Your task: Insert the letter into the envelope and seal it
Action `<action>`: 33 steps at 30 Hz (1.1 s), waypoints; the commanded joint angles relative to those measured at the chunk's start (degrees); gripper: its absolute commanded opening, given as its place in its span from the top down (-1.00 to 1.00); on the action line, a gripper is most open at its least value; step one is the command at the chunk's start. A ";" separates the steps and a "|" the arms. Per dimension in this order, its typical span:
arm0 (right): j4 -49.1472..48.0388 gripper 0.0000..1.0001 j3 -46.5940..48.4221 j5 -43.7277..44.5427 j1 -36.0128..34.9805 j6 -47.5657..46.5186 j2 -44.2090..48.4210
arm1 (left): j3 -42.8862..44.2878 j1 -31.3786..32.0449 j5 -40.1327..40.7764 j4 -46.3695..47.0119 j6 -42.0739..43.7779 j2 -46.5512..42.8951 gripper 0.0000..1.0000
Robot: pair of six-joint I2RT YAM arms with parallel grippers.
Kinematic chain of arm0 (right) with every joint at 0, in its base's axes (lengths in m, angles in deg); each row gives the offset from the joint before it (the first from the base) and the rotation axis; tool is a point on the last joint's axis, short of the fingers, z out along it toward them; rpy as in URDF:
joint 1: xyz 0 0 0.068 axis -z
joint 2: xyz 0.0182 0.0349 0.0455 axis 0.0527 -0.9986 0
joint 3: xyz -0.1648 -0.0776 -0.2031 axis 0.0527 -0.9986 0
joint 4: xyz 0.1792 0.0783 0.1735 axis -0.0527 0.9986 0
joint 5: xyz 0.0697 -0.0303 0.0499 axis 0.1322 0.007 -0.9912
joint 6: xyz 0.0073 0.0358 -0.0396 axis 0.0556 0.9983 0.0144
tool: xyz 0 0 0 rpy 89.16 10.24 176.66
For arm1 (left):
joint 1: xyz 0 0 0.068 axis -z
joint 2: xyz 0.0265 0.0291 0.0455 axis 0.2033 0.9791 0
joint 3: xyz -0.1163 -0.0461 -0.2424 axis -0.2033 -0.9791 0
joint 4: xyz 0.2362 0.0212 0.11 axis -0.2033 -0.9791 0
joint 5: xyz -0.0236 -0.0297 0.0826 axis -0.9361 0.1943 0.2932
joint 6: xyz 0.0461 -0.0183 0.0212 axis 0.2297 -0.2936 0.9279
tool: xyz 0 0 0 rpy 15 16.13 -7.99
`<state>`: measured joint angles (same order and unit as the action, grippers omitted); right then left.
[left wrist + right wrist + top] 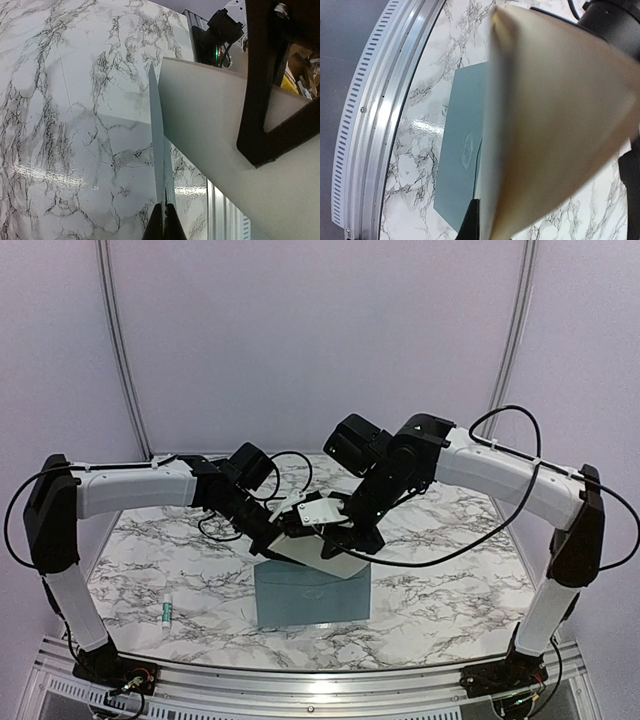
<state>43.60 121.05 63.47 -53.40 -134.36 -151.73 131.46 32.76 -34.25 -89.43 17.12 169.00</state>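
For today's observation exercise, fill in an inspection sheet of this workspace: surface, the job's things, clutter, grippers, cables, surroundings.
Surface: marble-pattern table, with glare spots.
Job's things: envelope flat at the near middle, its far edge lifted; letter held tilted above it, lower edge at the envelope's far edge; whether it has entered cannot be told.
Clutter: small white-green tube near the left edge.
Grippers: left gripper shut on the envelope's edge; right gripper shut on the letter.
Cables: black cables loop along both arms; one hangs low over the table's right side.
Surroundings: pale walls, metal rail at the near edge.
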 commanded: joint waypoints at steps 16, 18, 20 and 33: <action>2.16 1.00 1.61 9.15 -3.16 0.07 -1.23 | 1.95 0.41 -6.27 -0.45 -1.08 1.65 1.00; 2.20 1.00 1.60 9.57 -3.50 0.05 -1.59 | 1.90 0.40 -6.53 -0.46 -1.04 1.66 1.00; 2.12 1.00 1.57 9.81 -4.04 0.17 -1.93 | 1.93 0.37 -6.56 -0.43 -1.04 1.82 1.00; 0.66 0.95 -2.22 10.71 -5.36 1.69 -3.43 | 2.02 0.42 -6.59 -0.43 -1.12 2.18 1.00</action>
<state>44.93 119.41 73.02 -58.28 -133.86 -155.51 131.77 32.87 -39.58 -89.43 16.00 170.29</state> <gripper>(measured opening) 0.007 0.006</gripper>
